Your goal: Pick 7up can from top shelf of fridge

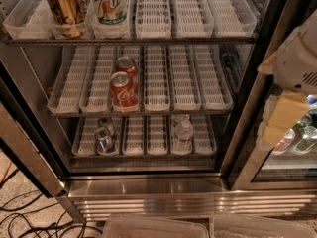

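The 7up can [108, 4], whitish with green lettering, stands upright at the front of the top shelf [198, 14] of the open fridge [148, 187], in the third lane from the left. A gold-bronze can [62, 6] stands just left of it. My gripper [285, 115], white with yellowish parts, hangs at the right edge of the view. It is in front of the fridge's right frame, well to the right of the 7up can and lower than it, and nothing shows in it.
Two red cola cans [123, 90] stand on the middle tier. Small cans [104, 135] and a clear bottle [183, 133] sit on the lowest tier. The open door's edge [25, 148] slants at left. Cables [25, 222] lie on the floor. Clear bins [153, 227] are below.
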